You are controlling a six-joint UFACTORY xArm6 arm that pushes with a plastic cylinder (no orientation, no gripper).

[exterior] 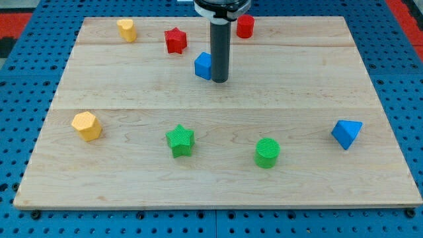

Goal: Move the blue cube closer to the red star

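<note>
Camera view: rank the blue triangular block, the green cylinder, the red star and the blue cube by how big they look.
1. Blue triangular block
2. Green cylinder
3. Red star

Blue cube: unranked, since my tip hides part of it. The first two sit nearer the view's bottom, perhaps closer to the camera.

Single high frontal view down onto board

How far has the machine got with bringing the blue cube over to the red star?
Partly there. The blue cube already sits near the red star, just below and to the view's right of it, with a gap between them. In hand: my tip rests against the cube's right side. Left: nudging the cube up and leftward to narrow that gap.
</note>
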